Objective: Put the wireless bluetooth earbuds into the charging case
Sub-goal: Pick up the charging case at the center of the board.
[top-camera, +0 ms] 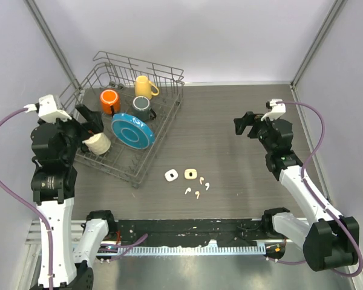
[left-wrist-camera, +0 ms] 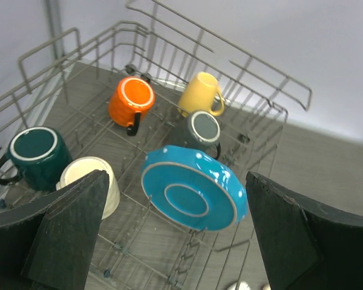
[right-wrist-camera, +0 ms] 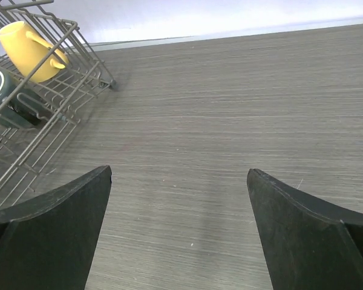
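1. Left gripper (top-camera: 89, 122): fingers spread wide, nothing between them. It hangs over the dish rack (top-camera: 139, 63), with the cream cup (top-camera: 98, 143) right under it and the blue plate (top-camera: 133, 130) just to its right. Hazard: a direct sweep toward the work area would snag rack wire or clip the cup. It likely needs to rise clear first.
2. Charging cases: the white case (top-camera: 170, 175) and tan case (top-camera: 190, 174) sit side by side on the table (top-camera: 230, 109), well off to this gripper's right and back toward the arm bases. Too small to tell how their sockets face. Hazard: they look light and unanchored, so pressing in one-handed could skate a case away.
3. Earbuds (top-camera: 197, 194): four lie loose, just base-side of the cases and well apart from both grippers. Hazard: they are tiny and curved against broad fingers, so a pinch may flick one off, grab two neighbours, or hold the stem at the wrong angle for insertion.
4. Right gripper (top-camera: 248, 125): spread and empty over bare table, with the earbuds far to its left and base-ward, outside its wrist view. Hazard: both arms converging on one small cluster could collide.
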Motion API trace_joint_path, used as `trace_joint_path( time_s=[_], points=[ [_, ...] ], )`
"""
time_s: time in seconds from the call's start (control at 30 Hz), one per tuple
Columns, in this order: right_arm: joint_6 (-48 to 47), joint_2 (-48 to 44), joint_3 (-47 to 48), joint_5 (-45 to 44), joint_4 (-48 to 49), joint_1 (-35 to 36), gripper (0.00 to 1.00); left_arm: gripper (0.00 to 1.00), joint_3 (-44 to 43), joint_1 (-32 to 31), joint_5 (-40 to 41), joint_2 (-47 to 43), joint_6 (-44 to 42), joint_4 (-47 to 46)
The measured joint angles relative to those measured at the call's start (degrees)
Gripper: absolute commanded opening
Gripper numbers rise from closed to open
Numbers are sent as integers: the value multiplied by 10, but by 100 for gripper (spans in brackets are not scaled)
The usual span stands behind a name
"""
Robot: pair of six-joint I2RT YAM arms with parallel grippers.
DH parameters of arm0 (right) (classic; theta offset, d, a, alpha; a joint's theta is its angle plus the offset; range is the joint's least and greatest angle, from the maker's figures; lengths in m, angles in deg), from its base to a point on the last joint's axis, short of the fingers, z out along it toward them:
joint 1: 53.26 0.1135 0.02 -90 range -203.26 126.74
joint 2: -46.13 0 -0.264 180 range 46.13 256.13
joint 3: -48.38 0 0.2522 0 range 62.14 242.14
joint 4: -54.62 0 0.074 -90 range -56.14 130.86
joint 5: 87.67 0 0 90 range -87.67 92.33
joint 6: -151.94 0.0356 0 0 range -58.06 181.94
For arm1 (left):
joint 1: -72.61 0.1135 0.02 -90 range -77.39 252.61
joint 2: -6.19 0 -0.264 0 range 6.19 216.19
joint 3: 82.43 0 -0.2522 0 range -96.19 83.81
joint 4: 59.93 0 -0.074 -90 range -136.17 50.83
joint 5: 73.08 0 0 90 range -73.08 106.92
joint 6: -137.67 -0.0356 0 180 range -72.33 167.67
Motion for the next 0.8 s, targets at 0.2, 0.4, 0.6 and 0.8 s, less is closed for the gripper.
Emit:
trace_joint_path(
  time_s=[0.2,0.4,0.6,0.8],
  points=[
    [-7,1,-19,44,53,-1,100,100,3,0,103,5,87,-4],
    [-99,9,21,129,-41,0,100,100,50,0,118,-46,111,8],
    [-122,15,153,145,-223,0,100,100,27,0,47,-46,80,68],
    [-85,-104,146,149,-235,-1,98,100,32,0,-8,-51,46,112]
  ],
)
